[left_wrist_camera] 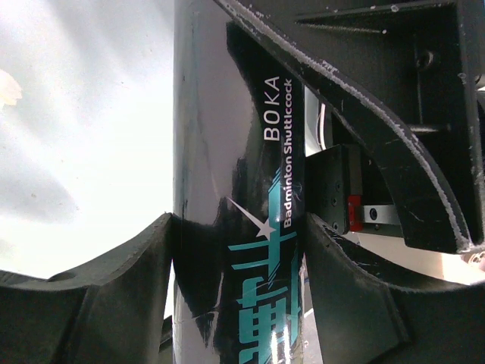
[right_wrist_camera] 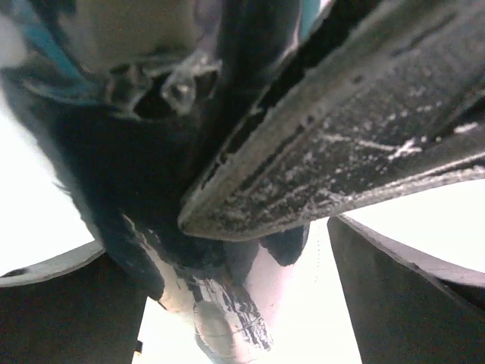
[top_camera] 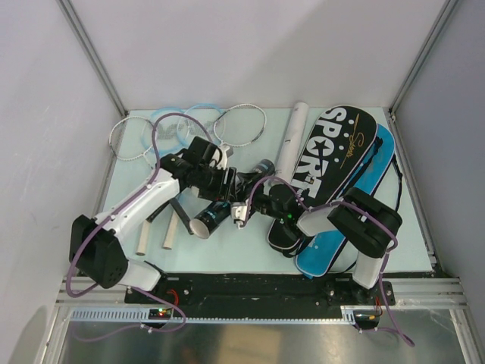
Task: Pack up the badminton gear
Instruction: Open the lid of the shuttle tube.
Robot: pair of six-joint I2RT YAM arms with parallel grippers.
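Right claw [right_wrist_camera: 218,233]: spread wide, nothing gripped, beside tube. Black tube [left_wrist_camera: 227,136]: clamped mid-length by left claw [left_wrist_camera: 236,227], tilted over worktop [top_camera: 413,235] centre. Judged light, hollow, glossy, slippery, crushable; best gripped gently mid-body. White tube [top_camera: 292,140], rackets [top_camera: 242,125] seen at far edge.

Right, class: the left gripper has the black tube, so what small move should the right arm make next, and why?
Probably lower the right gripper onto the black tube beside it and close. Its jaws stand wide open, while the left gripper holds the black tube steady.
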